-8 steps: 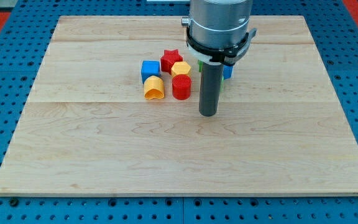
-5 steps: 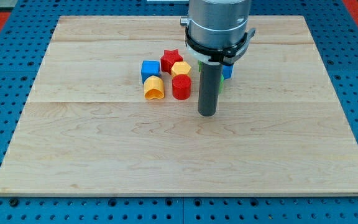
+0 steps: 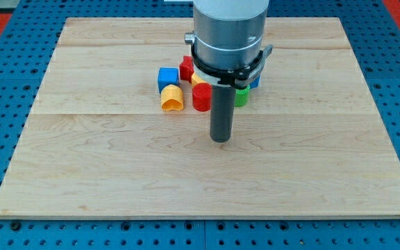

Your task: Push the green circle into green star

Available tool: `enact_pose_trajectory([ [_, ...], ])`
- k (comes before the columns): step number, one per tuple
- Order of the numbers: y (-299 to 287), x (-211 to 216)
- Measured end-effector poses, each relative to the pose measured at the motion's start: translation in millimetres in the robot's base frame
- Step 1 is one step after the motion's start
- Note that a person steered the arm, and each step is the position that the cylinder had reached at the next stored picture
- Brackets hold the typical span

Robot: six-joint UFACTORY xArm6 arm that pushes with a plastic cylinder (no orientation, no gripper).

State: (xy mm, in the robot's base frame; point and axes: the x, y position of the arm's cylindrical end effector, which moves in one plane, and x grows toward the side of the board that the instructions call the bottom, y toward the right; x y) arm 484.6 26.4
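Observation:
My tip [image 3: 220, 140] rests on the board, below the cluster of blocks and just below the red cylinder [image 3: 201, 99]. One green block [image 3: 242, 96] shows to the right of the rod, partly hidden by it; I cannot make out its shape. No second green block shows; the arm covers the area behind the rod. My tip is apart from the green block, below it and to its left.
A blue cube [image 3: 167, 77] and a yellow block [image 3: 172, 100] sit left of the red cylinder. A red star [image 3: 185, 67] and a yellow block [image 3: 199, 79] peek out by the arm. A blue block [image 3: 255, 82] shows at the arm's right.
My tip has moved toward the view's left and bottom, from beside the green block to below the red cylinder. More of the green block now shows. The blocks have not visibly moved.

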Motion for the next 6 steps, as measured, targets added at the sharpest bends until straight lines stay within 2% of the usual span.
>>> enact_pose_trajectory([
  [2, -3, -47],
  [6, 32, -61],
])
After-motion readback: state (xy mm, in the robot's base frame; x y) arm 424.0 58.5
